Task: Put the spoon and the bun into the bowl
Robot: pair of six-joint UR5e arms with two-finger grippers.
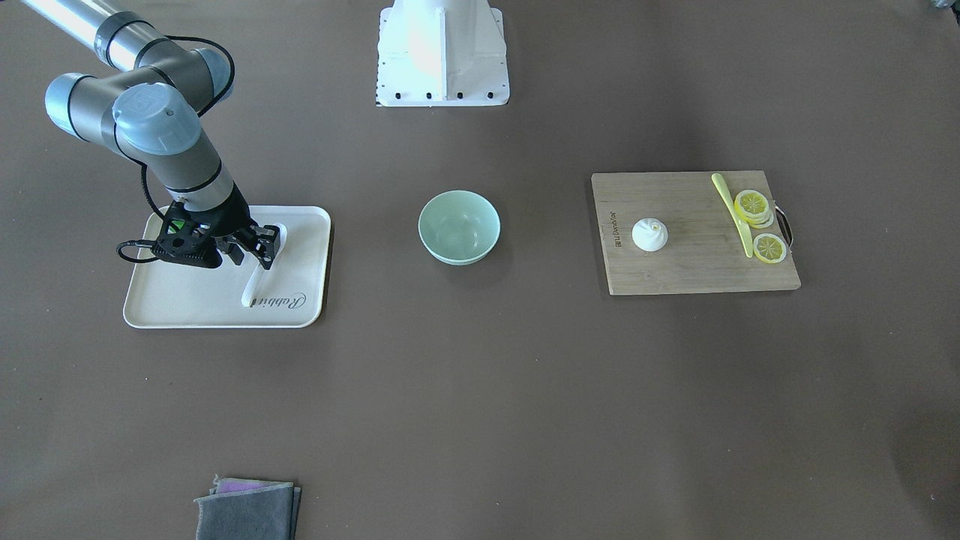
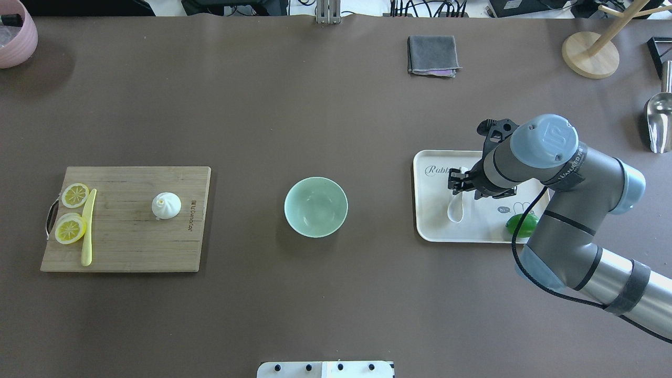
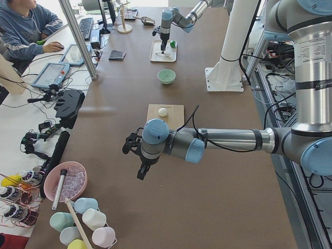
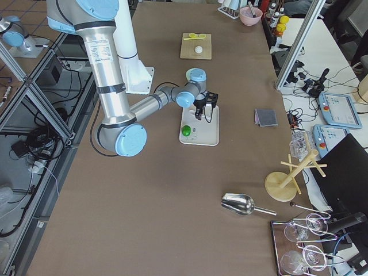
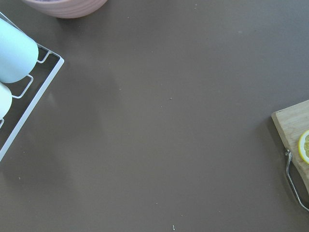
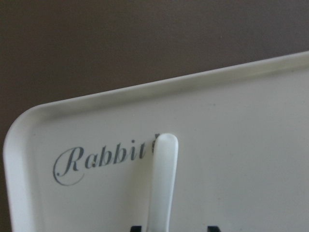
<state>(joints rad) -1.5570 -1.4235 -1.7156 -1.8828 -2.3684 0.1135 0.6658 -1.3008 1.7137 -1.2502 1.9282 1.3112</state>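
Note:
The white spoon (image 1: 257, 283) lies on a cream tray (image 1: 187, 311) and also shows in the overhead view (image 2: 455, 209). My right gripper (image 1: 252, 255) is low over the tray with its fingers either side of the spoon's handle (image 6: 161, 183), half open and closing. The bun (image 1: 649, 235) sits on a wooden cutting board (image 1: 675, 274), far from both grippers. The mint-green bowl (image 1: 459, 226) stands empty in the middle of the table. My left gripper (image 3: 140, 174) hangs over bare table beyond the board; I cannot tell if it is open.
Lemon slices (image 1: 754, 206) and a yellow-green knife (image 1: 735, 214) lie on the board. A green object (image 2: 521, 224) sits on the tray. A grey cloth (image 2: 431, 54), a metal scoop (image 2: 659, 121), a wooden stand (image 2: 590, 55) and a pink bowl (image 2: 16, 31) stand along the table's far edge.

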